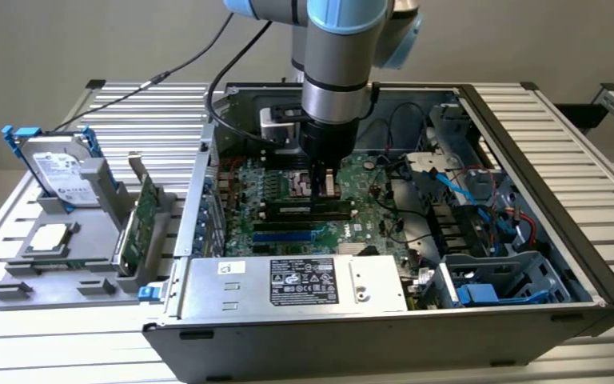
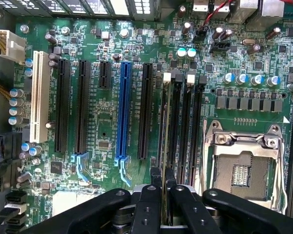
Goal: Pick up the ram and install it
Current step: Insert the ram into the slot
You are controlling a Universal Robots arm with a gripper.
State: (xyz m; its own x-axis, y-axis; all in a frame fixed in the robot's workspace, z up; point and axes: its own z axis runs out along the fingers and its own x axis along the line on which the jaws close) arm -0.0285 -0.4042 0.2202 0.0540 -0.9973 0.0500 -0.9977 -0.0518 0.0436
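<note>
Gripper [image 2: 163, 178]: low over the green board [image 2: 100, 122], its two black fingers [image 2: 155, 181] drawn together and clamped on the ram. In the exterior view the gripper [image 1: 323, 182] hangs straight down inside the case.
Ram [image 2: 164, 129]: thin green stick seen edge-on, upright between the fingers. The ram runs in line with the memory slot nearest the long black card slots. Whether it is seated cannot be told.
Memory slots [image 2: 185, 126]: black, side by side, with white latches at one end. They lie between the card slots and the processor socket.
Processor socket [image 2: 241, 170]: metal-framed, contacts exposed, just beside the memory slots.
Card slots: one blue slot [image 2: 123, 112] and one white slot [image 2: 37, 97], with black ones between and beside them.
Arm [image 1: 339, 72]: grey and blue, reaching down from above into the case.
Case [image 1: 563, 240]: dark, lying open on a slatted metal table [image 1: 606, 176].
Power supply [image 1: 297, 282]: silver box with a label, at the near side of the case.
Holder [image 1: 93, 272]: grey, well apart on the exterior view's left. It carries a silver hard drive [image 1: 61, 172] with blue rails and a green card [image 1: 141, 224] standing on edge.
</note>
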